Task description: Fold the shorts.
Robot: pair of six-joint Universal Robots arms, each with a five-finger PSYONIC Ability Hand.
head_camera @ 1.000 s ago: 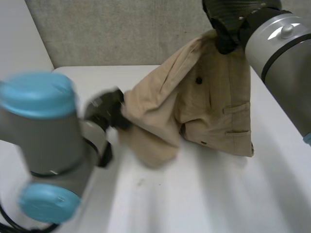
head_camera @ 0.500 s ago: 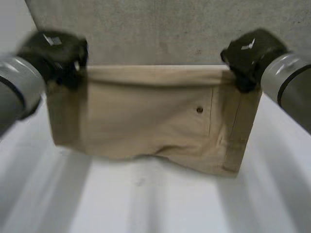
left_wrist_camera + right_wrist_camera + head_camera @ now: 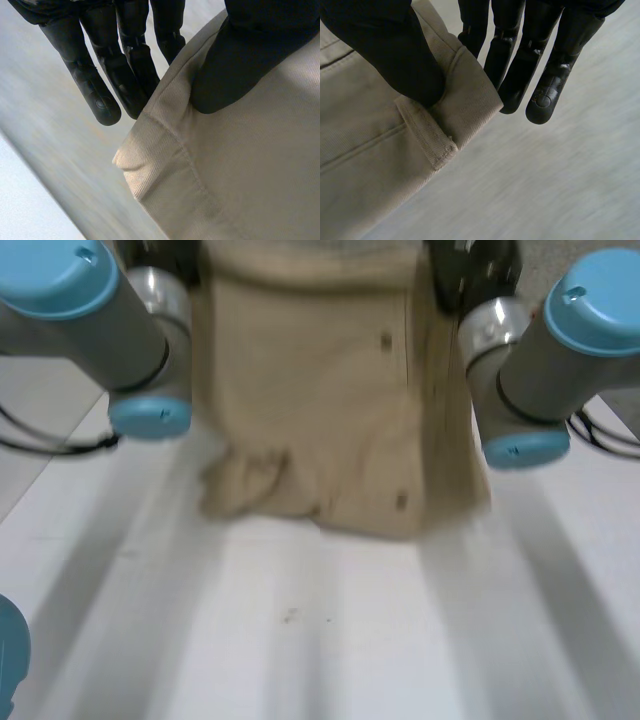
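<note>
Shorts: the tan shorts (image 3: 320, 420) hang as a sheet between the two hands, held up by their top edge over the far part of the table (image 3: 330, 640). The lower edge is bunched and uneven, lowest toward the right arm's side. Whether it touches the table cannot be told.

Left hand: the left hand (image 3: 125, 60) grips one top corner of the shorts. Its thumb (image 3: 240, 60) presses on the near face of the cloth and its fingers (image 3: 102, 100) lie straight behind it, so the cloth is pinched between them. A stitched corner of the cloth sticks out just past the fingertips.

Right hand: the right hand (image 3: 395, 55) grips the other top corner the same way, with its thumb on the near face and its fingers (image 3: 545, 75) straight behind the cloth. The thumb tip sits just beside a belt loop (image 3: 427, 137), and the band's end pokes out between thumb and fingers.

Arms: the left arm (image 3: 90, 310) and right arm (image 3: 560, 350) flank the shorts, both raised, with the cloth between them.

Buttons: one dark button (image 3: 386, 340) sits high on the cloth and a second (image 3: 401, 501) near the lower edge, both on the right arm's half.
</note>
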